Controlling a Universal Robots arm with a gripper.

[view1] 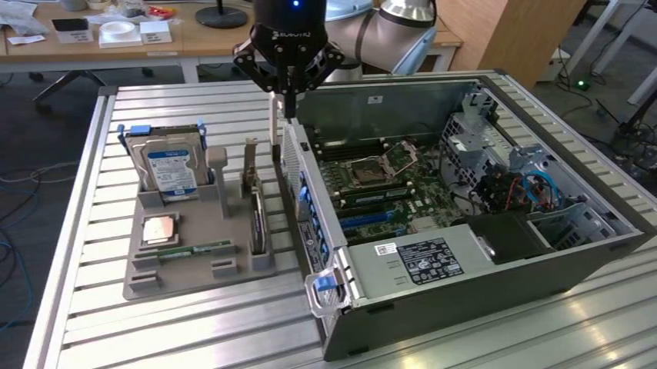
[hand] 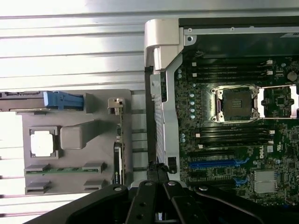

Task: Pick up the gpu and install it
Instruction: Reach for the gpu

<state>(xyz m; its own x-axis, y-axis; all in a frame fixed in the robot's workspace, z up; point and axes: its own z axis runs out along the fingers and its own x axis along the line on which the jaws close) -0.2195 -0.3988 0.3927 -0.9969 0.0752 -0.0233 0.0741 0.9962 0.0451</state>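
The gpu (view1: 257, 219) stands on edge in the grey holder tray (view1: 234, 275), its silver bracket (view1: 249, 157) pointing up at the far end. In the wrist view the gpu (hand: 118, 149) shows as a thin edge-on green and black card beside the computer case wall. My gripper (view1: 288, 112) hangs fingers down over the case's side wall, up and toward the exterior view's right of the gpu, apart from it. Its fingers are shut with nothing between them. In the wrist view the gripper (hand: 157, 168) sits over the same wall.
The open computer case (view1: 575, 254) lies on the slatted table, with motherboard (view1: 382, 183), blue card slots (hand: 217, 163) and a power supply (view1: 426, 260) inside. The tray also holds a hard drive (view1: 169, 171), a processor (view1: 157, 229) and a memory stick (view1: 191, 250).
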